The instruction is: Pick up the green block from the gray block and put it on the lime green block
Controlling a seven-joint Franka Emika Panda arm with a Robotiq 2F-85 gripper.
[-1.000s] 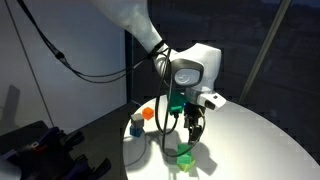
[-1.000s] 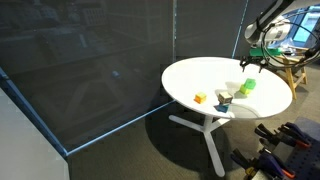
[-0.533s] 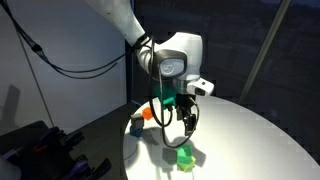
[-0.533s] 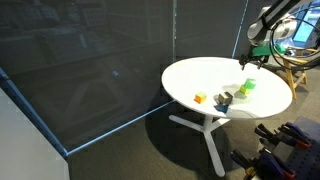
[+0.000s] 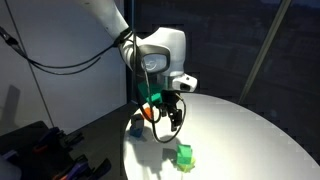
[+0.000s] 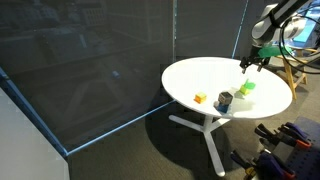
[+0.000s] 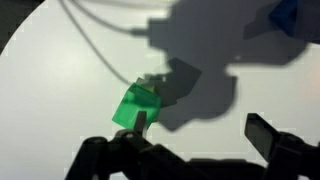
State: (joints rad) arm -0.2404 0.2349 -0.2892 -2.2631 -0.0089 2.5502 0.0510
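The green block (image 5: pixel 185 153) sits on the white round table (image 5: pixel 250 140), resting on the lime green block, which shows only as a paler edge beneath it. In the wrist view the green block (image 7: pixel 135 104) lies just ahead of the left finger (image 7: pixel 137 122). My gripper (image 5: pixel 168 122) is open and empty, raised above the table and apart from the stack. It also shows in the wrist view (image 7: pixel 198 126) and in an exterior view (image 6: pixel 253 64) above the green stack (image 6: pixel 247 87). The gray block (image 5: pixel 136 125) sits on a blue block near the table's edge.
An orange-red block (image 5: pixel 148 113) sits beside the gray block. In an exterior view the gray block (image 6: pixel 224 100) and an orange block (image 6: pixel 200 97) lie near the table's (image 6: pixel 200 75) front rim. Dark glass walls stand behind. A black cable hangs from the arm.
My gripper has lifted and drawn away from the green block, leaving it on the lime green one. The blocks have not moved.
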